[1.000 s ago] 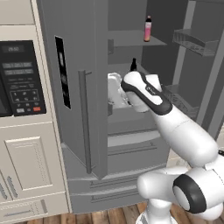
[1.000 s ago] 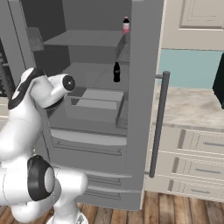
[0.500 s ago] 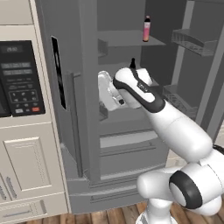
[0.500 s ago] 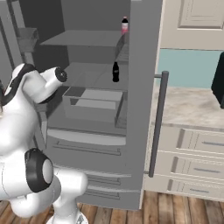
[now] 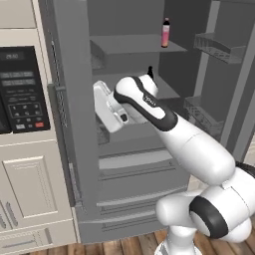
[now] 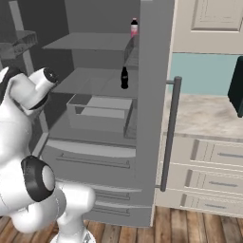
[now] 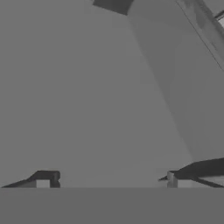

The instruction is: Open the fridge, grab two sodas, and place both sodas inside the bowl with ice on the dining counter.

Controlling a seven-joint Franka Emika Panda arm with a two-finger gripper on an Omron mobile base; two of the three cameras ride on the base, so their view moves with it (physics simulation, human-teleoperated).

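Inside the open fridge [image 5: 74,99], sodas [image 6: 124,78] stand shelved; gripper [image 7: 109,181] fingers apart, empty.

Black-panelled oven [image 5: 22,89] set in cream cabinet [image 5: 30,194], left of the fingers [image 5: 102,94]. Cream drawers [image 6: 211,171] under a marble desk [image 6: 209,116] far to their right, teal wall [image 6: 201,73] above. Wooden floor [image 6: 190,228] low below.
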